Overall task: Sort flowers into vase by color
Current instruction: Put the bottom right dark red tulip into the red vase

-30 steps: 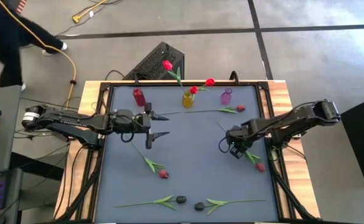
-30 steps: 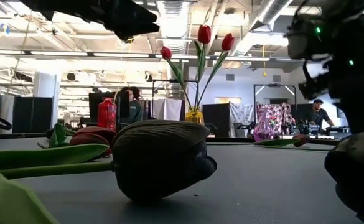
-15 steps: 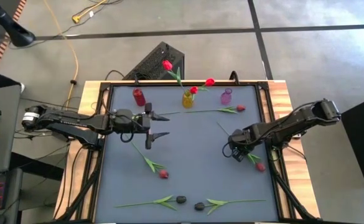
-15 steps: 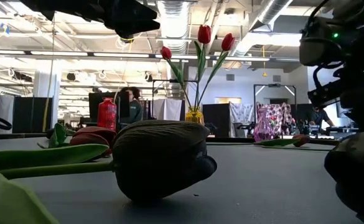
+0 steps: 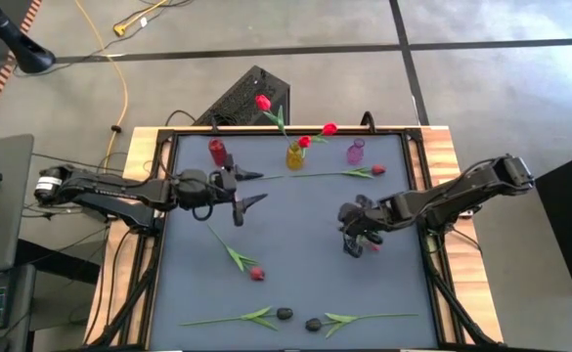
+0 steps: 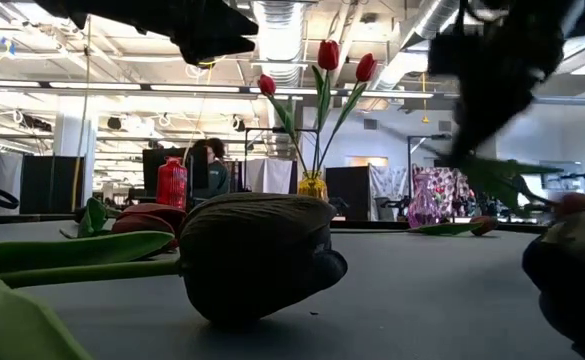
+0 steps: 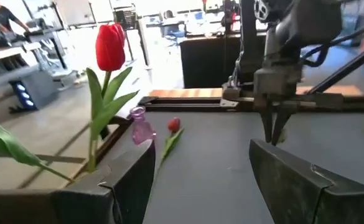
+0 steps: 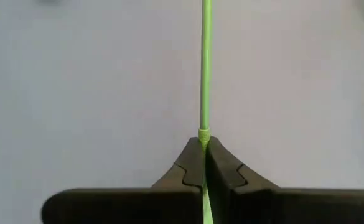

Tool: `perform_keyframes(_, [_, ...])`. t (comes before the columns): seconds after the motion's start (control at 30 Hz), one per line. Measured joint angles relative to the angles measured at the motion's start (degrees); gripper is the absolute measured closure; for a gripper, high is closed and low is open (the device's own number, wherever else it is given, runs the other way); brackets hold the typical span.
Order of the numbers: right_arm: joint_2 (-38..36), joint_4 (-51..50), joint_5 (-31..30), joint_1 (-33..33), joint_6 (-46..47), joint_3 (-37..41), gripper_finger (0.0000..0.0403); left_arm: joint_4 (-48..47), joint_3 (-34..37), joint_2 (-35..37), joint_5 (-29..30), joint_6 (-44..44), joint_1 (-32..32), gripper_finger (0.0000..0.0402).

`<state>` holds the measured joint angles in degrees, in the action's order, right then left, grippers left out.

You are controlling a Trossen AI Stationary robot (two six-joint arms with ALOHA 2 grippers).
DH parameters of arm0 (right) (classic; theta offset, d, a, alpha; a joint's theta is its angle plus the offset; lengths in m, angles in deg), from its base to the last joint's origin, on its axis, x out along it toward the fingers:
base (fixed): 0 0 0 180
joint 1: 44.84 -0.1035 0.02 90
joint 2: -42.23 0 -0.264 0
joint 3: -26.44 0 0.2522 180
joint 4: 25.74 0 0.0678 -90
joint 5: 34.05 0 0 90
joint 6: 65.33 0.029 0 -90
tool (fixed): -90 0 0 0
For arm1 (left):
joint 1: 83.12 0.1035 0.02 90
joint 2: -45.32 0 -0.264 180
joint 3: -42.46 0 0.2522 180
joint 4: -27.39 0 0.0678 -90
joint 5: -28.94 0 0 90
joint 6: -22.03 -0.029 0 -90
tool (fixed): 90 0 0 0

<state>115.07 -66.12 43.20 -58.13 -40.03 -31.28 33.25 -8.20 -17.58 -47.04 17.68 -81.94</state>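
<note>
Gripping a thin green stem (image 8: 205, 68) with so little contact invites trouble: could swivel between the pads on the way up, letting the red tulip head (image 6: 579, 205) droop and miss a narrow vase mouth. Could also slide out altogether, given a hold close to one end and a leaf and head hanging off to the side. Risk too of brushing the yellow vase (image 5: 294, 155) (already carrying three red tulips, tall and top-heavy) and tipping it during insertion.

Right gripper (image 5: 354, 238) pressed fully together on that stem, pads meeting around it with no gap visible in the right wrist view; stem running straight out from between the fingertips. Positioned in front of the yellow vase and off to its right, with the flower lifted clear of the mat in the low view.

Left gripper (image 5: 243, 190) spread wide, holding nothing, hovering just left of the yellow vase and near the red vase (image 5: 217, 152).

Elsewhere relative to the yellow vase: purple vase (image 5: 355, 151) just right, one red tulip lying beside it, another red one in front to the left, two dark tulips (image 5: 298, 318) farthest forward.
</note>
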Motion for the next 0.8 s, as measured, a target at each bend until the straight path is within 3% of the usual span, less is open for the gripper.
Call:
perform_keyframes(0.2, [0.0, 5.1, -6.0, -1.5, -32.0, -4.7, 0.0377, -6.3, -2.7, 0.0, -5.2, 13.0, 2.5, 0.0152])
perform_keyframes(0.4, [0.0, 6.3, -14.4, -3.1, -58.3, -5.0, 0.0375, -11.5, -4.6, 0.0, -16.7, 38.5, 6.9, 0.0152])
perform_keyframes(0.6, [1.1, 9.6, -29.6, -6.0, -76.1, -5.0, 0.0375, -14.2, -4.6, 0.0, -25.9, 59.9, 10.2, 0.0152])
perform_keyframes(0.67, [2.0, 12.6, -33.9, -6.7, -81.1, -5.0, 0.0375, -14.1, -4.6, 0.0, -28.3, 64.2, 10.5, 0.0152])
perform_keyframes(0.8, [5.7, 21.4, -43.5, -8.4, -92.4, -5.0, 0.0375, -13.3, -4.6, -1.0, -27.2, 67.6, 8.3, 0.0152])
